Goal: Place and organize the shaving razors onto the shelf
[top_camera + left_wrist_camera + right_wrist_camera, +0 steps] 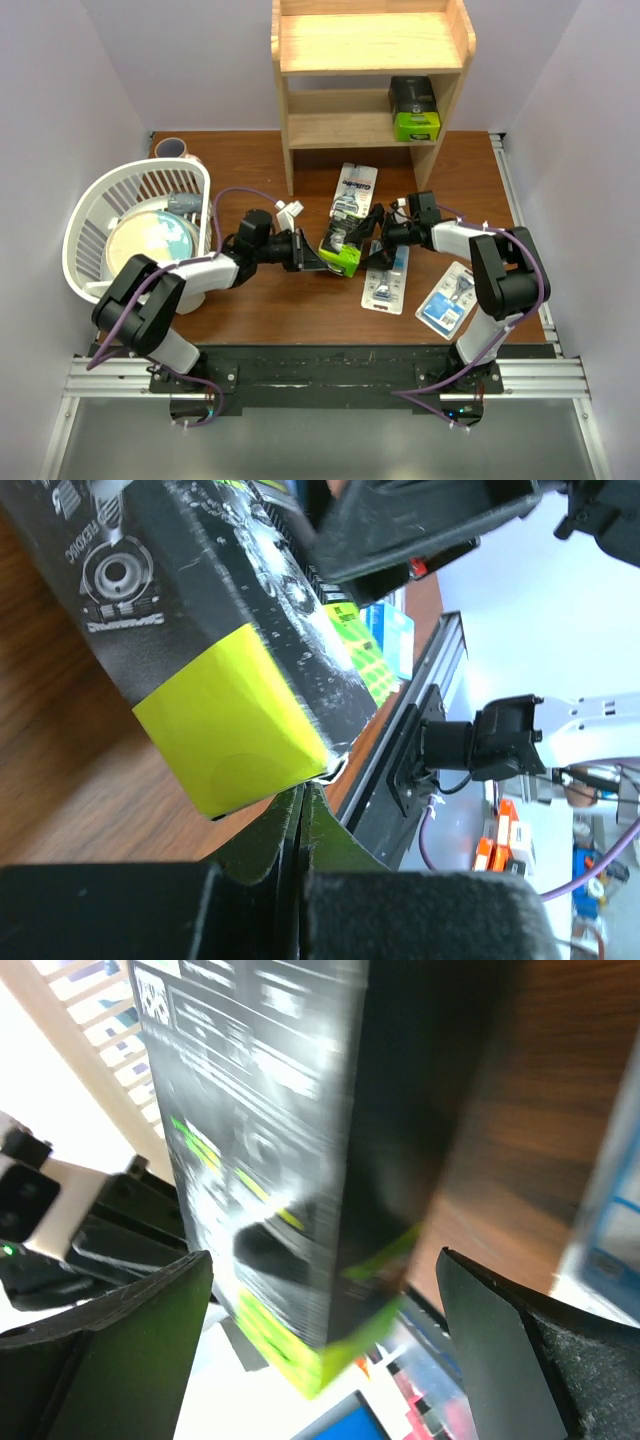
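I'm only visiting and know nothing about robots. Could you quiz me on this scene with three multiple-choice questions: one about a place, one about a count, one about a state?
1. Where on the shelf is the black box?
A. top tier
B. lower tier, right side
C. lower tier, left side

2. How many blister cards lie on the table?
A. one
B. three
C. five

3. How is the right gripper?
A. open
B. shut
C. out of view

Answers:
1 B: it stands against the right panel, under the top tier.
2 B: one is by the shelf and two more are nearer the right arm.
3 A: its fingers stand wide apart on either side of a second box.
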### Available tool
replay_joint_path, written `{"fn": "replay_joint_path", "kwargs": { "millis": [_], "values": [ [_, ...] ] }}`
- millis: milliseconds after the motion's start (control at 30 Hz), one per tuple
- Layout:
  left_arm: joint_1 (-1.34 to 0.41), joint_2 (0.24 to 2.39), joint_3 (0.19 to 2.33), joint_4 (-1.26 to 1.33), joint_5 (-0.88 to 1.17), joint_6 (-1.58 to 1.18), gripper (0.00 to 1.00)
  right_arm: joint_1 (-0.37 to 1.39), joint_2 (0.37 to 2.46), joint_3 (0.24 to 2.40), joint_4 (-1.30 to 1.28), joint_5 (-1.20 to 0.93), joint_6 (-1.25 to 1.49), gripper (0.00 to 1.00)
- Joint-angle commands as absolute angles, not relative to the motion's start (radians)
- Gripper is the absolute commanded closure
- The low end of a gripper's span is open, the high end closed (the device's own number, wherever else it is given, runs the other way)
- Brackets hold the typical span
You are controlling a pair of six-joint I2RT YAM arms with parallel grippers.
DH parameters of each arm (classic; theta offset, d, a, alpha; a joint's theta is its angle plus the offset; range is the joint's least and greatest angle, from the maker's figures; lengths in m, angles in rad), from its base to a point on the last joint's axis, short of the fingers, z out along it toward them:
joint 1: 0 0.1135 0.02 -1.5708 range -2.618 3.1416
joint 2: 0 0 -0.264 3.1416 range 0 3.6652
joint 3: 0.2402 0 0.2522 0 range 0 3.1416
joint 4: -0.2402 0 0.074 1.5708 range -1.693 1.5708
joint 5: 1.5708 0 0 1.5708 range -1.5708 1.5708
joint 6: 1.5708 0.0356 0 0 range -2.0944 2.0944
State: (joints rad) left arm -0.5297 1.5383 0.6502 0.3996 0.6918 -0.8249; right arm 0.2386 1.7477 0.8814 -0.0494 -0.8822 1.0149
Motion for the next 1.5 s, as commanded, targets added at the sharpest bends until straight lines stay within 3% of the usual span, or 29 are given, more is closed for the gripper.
{"fn": "replay_joint_path", "kwargs": {
  "millis": [0, 67, 233, 300, 333, 1033, 1100, 1133, 1233, 1467],
  "values": [
    [-0.564, 1.565, 0.722, 0.494, 0.738, -0.801, 1.0, 0.253, 1.718, 0.911, -0.029, -0.917, 1.106, 0.01],
    [-0.58, 1.572, 0.733, 0.5, 0.739, -0.798, 1.0, 0.252, 1.704, 0.9, -0.009, -0.913, 1.114, 0.02],
    [-0.589, 1.578, 0.746, 0.502, 0.73, -0.781, 1.0, 0.252, 1.66, 0.894, -0.031, -0.897, 1.056, 0.16],
    [-0.589, 1.575, 0.746, 0.505, 0.729, -0.782, 1.0, 0.253, 1.654, 0.897, -0.049, -0.894, 1.055, 0.09],
    [-0.589, 1.569, 0.746, 0.512, 0.729, -0.798, 1.0, 0.25, 1.651, 0.9, -0.07, -0.891, 1.049, 0.01],
    [-0.623, 1.598, 0.733, 0.69, 0.67, -0.85, 1.0, 0.259, 1.625, 0.85, -0.081, -0.934, 1.203, 0.02],
    [-0.624, 1.594, 0.707, 0.698, 0.664, -0.839, 1.0, 0.259, 1.617, 0.888, -0.074, -0.91, 1.142, 0.08],
    [-0.627, 1.582, 0.703, 0.695, 0.66, -0.83, 1.0, 0.261, 1.612, 0.9, -0.071, -0.905, 1.111, 0.19],
    [-0.626, 1.551, 0.689, 0.689, 0.635, -0.79, 1.0, 0.259, 1.588, 0.925, -0.1, -0.897, 0.991, 0.37],
    [-0.627, 1.431, 0.696, 0.629, 0.673, -0.695, 1.0, 0.259, 1.508, 1.041, -0.328, -0.867, 0.74, 0.5]
  ]
}}
